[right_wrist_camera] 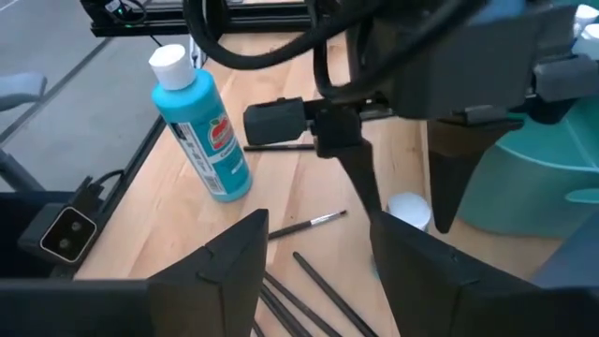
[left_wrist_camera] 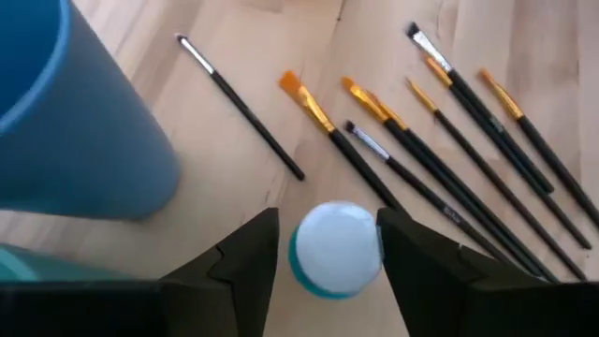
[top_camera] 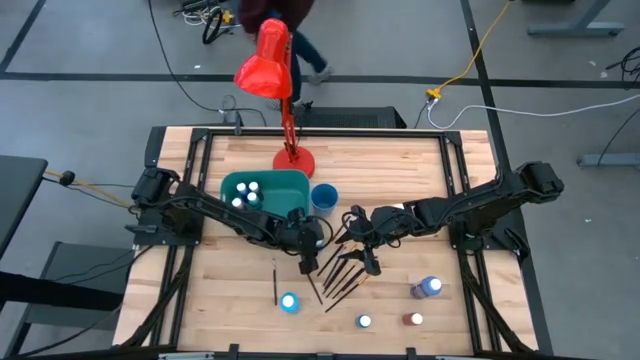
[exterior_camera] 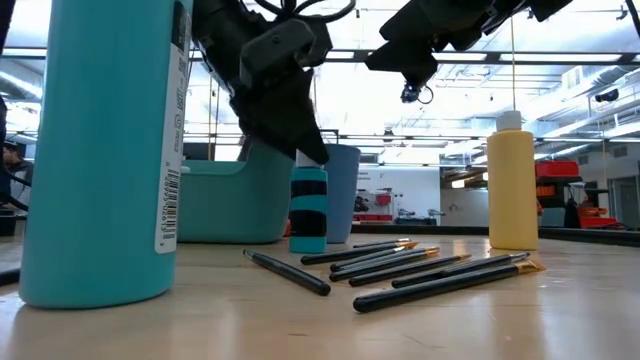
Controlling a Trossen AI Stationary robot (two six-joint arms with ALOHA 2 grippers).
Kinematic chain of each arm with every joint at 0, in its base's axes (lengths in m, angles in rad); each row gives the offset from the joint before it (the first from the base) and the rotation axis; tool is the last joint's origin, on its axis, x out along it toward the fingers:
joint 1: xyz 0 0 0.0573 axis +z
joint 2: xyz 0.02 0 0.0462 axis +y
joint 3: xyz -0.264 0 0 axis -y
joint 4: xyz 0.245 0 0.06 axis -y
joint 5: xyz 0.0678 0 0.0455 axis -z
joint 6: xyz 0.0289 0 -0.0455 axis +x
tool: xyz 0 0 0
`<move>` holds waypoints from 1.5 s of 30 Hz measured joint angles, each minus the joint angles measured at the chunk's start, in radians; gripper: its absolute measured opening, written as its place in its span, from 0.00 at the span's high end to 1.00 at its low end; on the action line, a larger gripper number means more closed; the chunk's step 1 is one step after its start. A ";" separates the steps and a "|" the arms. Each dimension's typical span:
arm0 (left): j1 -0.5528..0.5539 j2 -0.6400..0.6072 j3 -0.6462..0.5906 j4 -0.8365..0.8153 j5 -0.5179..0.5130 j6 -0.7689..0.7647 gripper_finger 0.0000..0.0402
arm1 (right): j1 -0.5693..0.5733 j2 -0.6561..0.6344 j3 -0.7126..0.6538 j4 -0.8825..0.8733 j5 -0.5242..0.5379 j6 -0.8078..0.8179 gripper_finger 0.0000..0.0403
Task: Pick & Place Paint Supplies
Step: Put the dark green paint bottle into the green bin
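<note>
Nearest the table-height camera stands a large teal bottle (exterior_camera: 100, 150) with a barcode label. In the overhead view it is the white-capped one (top_camera: 289, 302) at the front of the table, with a lone brush (top_camera: 275, 282) lying just beside it.

Next back, a fan of dark-handled brushes (exterior_camera: 420, 268) lies flat on the wood, bristle ends orange or pale (left_wrist_camera: 440, 140). From overhead the brushes (top_camera: 340, 275) sit at mid-table, just in front of both grippers.

Three more small bottles stand right of the front teal one: white-capped (top_camera: 365, 321), brownish (top_camera: 416, 320), blue-purple (top_camera: 428, 288).

Left gripper (left_wrist_camera: 328, 248): fingers spread, straddling a small teal bottle with black bands (exterior_camera: 308, 208). Its white cap (left_wrist_camera: 335, 245) sits between the fingers with a visible gap on one side only, so no grip yet. The bottle stands upright on the table, just in front of the small blue cup (top_camera: 324, 197).

Right gripper (right_wrist_camera: 318, 248): fingers spread wide, holding nothing, hovering above the brushes and facing the left gripper (right_wrist_camera: 398, 201).

The taller yellow bottle (exterior_camera: 513, 185) stands upright behind the brushes.

Farther back, the teal bin (top_camera: 268, 188) holds several white-capped bottles (top_camera: 247, 194). Behind it stands a red desk lamp (top_camera: 277, 90).
</note>
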State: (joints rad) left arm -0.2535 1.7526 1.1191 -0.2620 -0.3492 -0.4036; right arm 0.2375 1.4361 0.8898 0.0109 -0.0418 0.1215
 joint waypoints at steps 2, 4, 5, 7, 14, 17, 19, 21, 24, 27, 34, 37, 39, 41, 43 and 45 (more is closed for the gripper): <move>0.000 0.000 0.000 0.010 0.002 0.014 0.57 | 0.000 0.000 0.000 0.001 0.000 0.000 0.51; 0.000 0.000 0.000 0.007 0.003 0.021 0.61 | 0.000 0.000 0.000 -0.001 0.000 0.000 0.51; 0.000 0.000 0.000 0.005 0.003 0.022 0.63 | 0.000 0.000 0.000 0.000 0.000 0.000 0.51; 0.000 0.000 0.000 0.006 0.003 0.020 0.66 | 0.000 0.000 0.000 -0.004 0.000 0.000 0.51; -0.008 0.000 0.000 0.050 0.013 0.053 0.67 | 0.000 0.000 0.000 -0.005 0.000 0.000 0.51; -0.020 0.000 0.010 0.041 0.013 0.060 0.65 | 0.000 0.000 0.000 -0.005 0.000 0.001 0.51; -0.029 -0.014 0.032 0.002 0.013 0.060 0.66 | 0.000 0.000 0.000 -0.005 0.000 0.001 0.51; -0.040 -0.028 0.057 -0.011 0.010 0.060 0.67 | 0.000 0.000 0.000 -0.005 0.000 0.001 0.51; -0.063 -0.065 0.075 -0.067 0.001 0.057 0.67 | 0.000 0.000 0.000 -0.006 0.000 0.001 0.51; -0.090 -0.127 0.089 -0.122 -0.014 0.035 0.67 | 0.000 0.000 0.000 -0.007 0.000 0.001 0.51; -0.181 -0.318 0.093 -0.309 -0.079 -0.092 0.67 | 0.000 0.000 0.000 -0.012 0.000 0.003 0.51; -0.220 -0.392 0.094 -0.409 -0.134 -0.165 0.67 | 0.000 0.000 0.000 -0.012 0.000 0.005 0.51; -0.244 -0.430 0.087 -0.502 -0.198 -0.217 0.67 | 0.000 0.000 0.000 -0.005 0.000 0.005 0.51; -0.259 -0.459 0.087 -0.604 -0.266 -0.280 0.67 | 0.000 0.000 0.000 -0.008 0.000 0.011 0.51; -0.267 -0.477 0.087 -0.715 -0.315 -0.352 0.67 | 0.000 0.000 0.000 -0.006 0.000 0.013 0.51; -0.268 -0.483 0.072 -0.751 -0.333 -0.400 0.67 | 0.000 0.000 0.000 -0.007 0.000 0.017 0.51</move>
State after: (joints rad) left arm -0.5217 1.2697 1.1909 -1.0132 -0.6822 -0.8033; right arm 0.2376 1.4364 0.8898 0.0038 -0.0422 0.1385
